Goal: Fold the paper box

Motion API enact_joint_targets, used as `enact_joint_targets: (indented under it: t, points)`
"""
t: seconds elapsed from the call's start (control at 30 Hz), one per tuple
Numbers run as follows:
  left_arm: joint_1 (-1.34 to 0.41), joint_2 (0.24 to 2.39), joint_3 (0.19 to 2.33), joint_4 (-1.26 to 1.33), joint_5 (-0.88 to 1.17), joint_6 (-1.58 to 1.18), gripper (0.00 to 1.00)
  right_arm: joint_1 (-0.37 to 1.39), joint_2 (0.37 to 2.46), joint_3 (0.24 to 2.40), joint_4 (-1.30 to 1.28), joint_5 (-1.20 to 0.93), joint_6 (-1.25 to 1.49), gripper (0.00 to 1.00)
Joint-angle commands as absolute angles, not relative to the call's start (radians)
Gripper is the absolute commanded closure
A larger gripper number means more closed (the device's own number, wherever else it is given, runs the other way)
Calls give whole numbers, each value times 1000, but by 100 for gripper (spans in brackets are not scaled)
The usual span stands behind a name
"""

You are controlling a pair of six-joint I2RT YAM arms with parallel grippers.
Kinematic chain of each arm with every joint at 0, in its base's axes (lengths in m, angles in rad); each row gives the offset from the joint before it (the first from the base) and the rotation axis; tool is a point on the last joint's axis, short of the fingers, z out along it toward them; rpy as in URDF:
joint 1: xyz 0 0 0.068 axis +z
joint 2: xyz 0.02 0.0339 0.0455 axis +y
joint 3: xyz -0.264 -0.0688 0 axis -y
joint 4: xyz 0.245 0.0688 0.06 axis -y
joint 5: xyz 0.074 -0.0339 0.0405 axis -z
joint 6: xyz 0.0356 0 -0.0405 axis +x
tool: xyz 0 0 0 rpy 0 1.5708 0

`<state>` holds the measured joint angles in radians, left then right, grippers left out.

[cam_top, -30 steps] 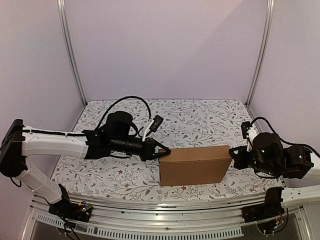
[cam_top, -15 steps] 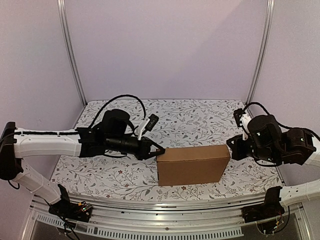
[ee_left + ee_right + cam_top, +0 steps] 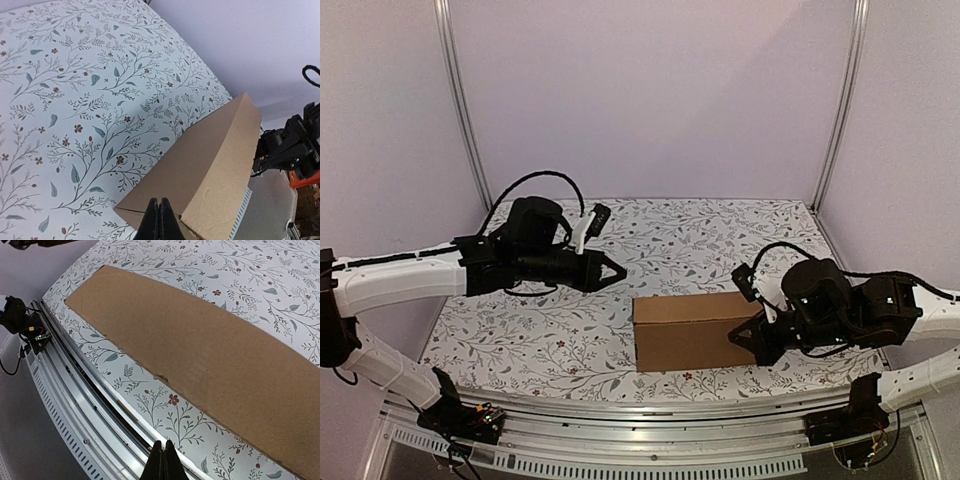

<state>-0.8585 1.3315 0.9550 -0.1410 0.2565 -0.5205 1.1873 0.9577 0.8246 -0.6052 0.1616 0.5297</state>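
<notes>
The paper box (image 3: 692, 330) looks fully folded. The left gripper (image 3: 618, 271) to its left and the right gripper (image 3: 734, 339) at its right end have fingers together; moving the left one back toward the box seems next.

The paper box (image 3: 690, 335) was plain brown. The tablecloth (image 3: 710, 235) was white with grey-green leaves and little red flowers. The walls (image 3: 650, 100) were pale purple.

Shut right tool (image 3: 160, 463) at bottom centre, over edge of floral surface (image 3: 165, 415); paper box (image 3: 200, 355) (plain brown face) beyond; grey rail (image 3: 85, 405) alongside.
</notes>
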Motion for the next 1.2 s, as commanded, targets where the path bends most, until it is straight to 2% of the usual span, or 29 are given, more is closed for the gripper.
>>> enact_joint_targets:
  t: [0.0, 0.27, 0.6, 0.77, 0.93, 1.17]
  points:
    - [-812, 1442, 986, -94, 324, -537, 100, 1262, 1011, 745, -530, 173, 565, 100]
    - [-811, 1619, 1039, -53, 430, -539, 100, 1270, 1034, 651, -536, 417, 723, 100]
    - [-855, 1577, 951, -28, 497, -517, 100, 1247, 1110, 696, -485, 690, 780, 100]
    - [-899, 1529, 906, -25, 497, -510, 100, 1206, 1190, 731, -313, 648, 704, 100]
    - [-941, 1512, 880, 12, 481, -518, 100, 1184, 1312, 787, -140, 495, 598, 100]
    - [-969, 1479, 869, 17, 443, -526, 100, 1179, 1496, 909, -73, 376, 505, 100]
